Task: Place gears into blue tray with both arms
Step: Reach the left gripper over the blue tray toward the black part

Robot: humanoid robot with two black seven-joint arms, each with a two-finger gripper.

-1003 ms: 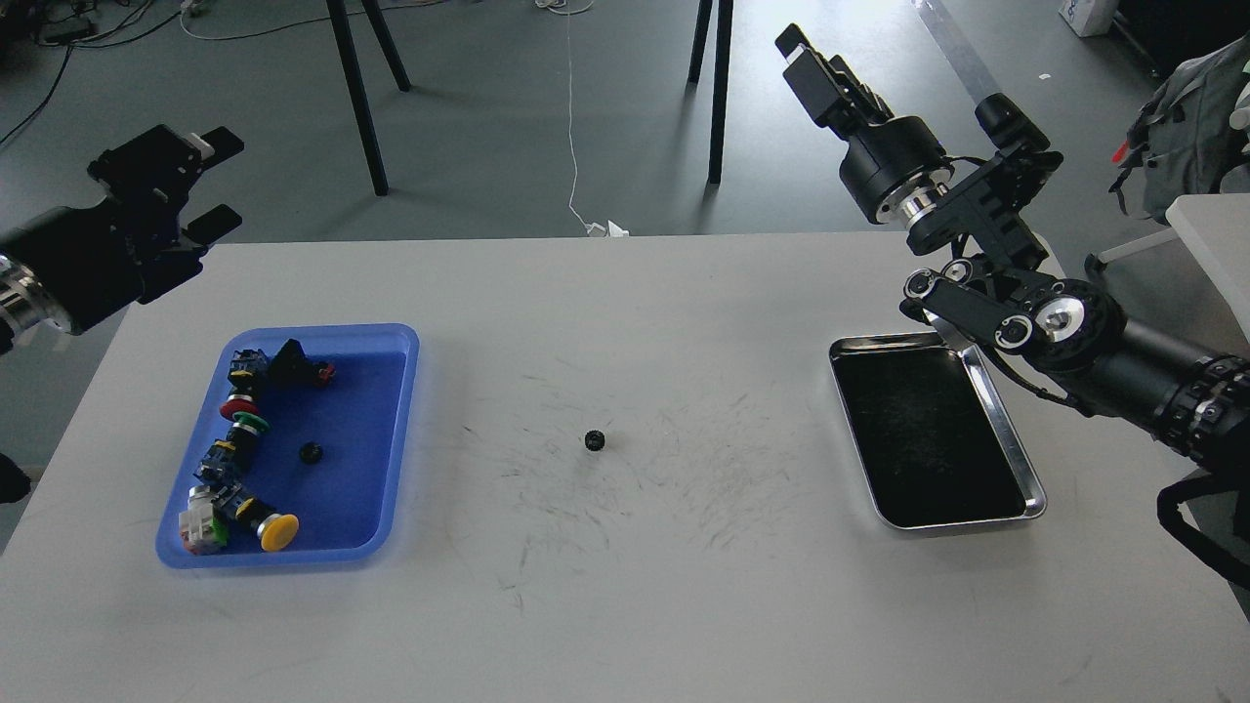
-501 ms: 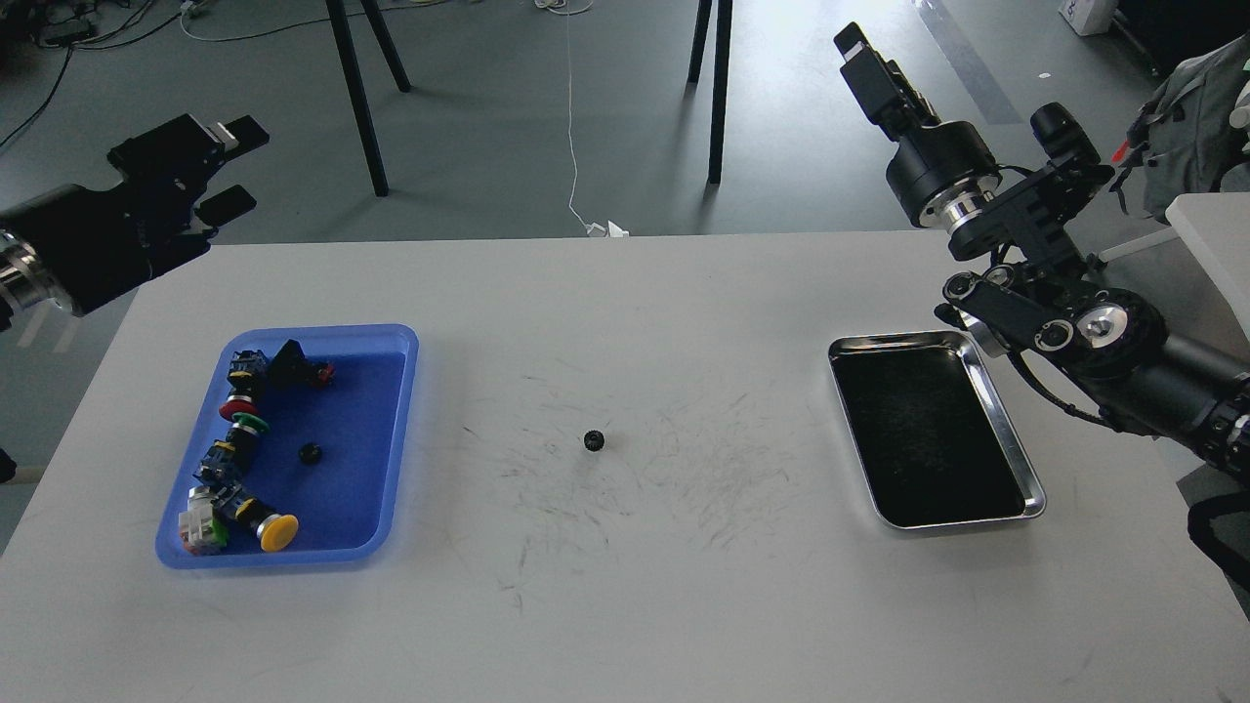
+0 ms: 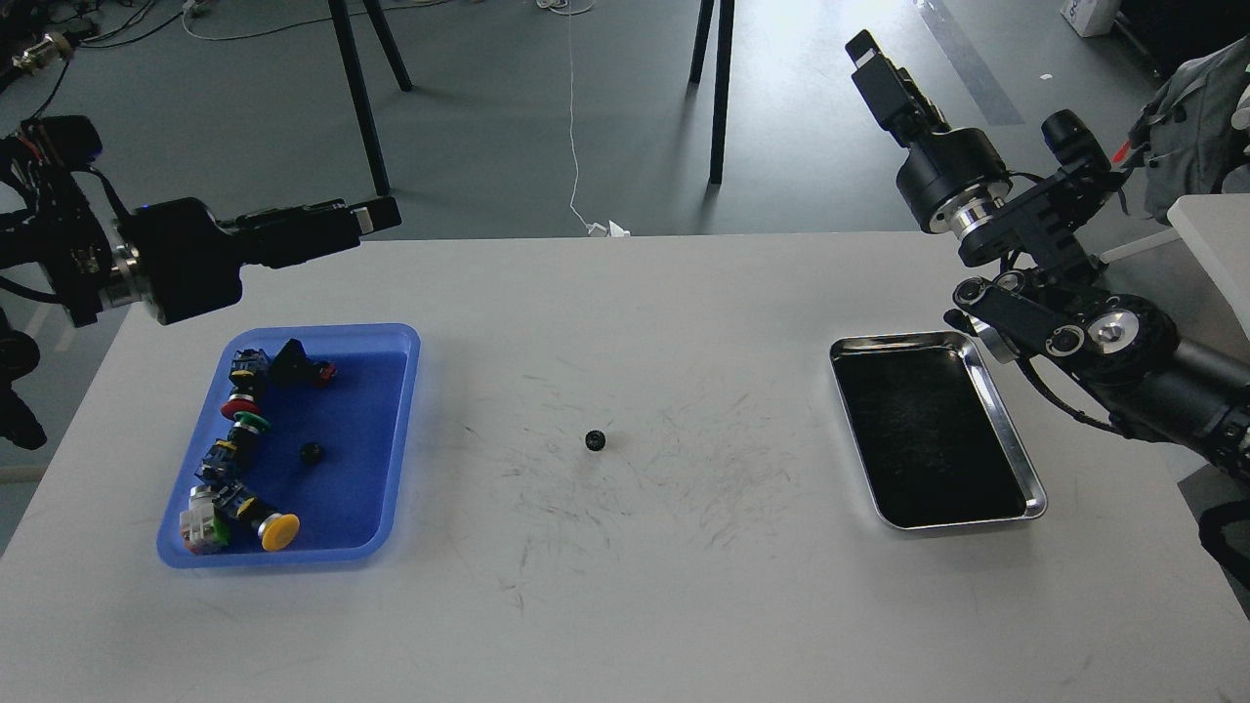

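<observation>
- Two gears show: one gear (image 3: 595, 440) lies alone mid-bench, and the other gear (image 3: 311, 452) sits inside the blue tray (image 3: 391, 430) beside the push-buttons (image 3: 239, 459).
- The steel tray (image 3: 1006, 430) lies at the right.
- The left claw (image 3: 376, 215) hangs above the bench's far edge; I cannot tell its gap.
- The right claw (image 3: 869, 59) points away, gap unclear.

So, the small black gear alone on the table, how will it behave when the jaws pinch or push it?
The gear looks rigid and very light. Being tiny and round, it may slip away or roll if tipped onto its edge. The smooth table would probably let it slide.
</observation>
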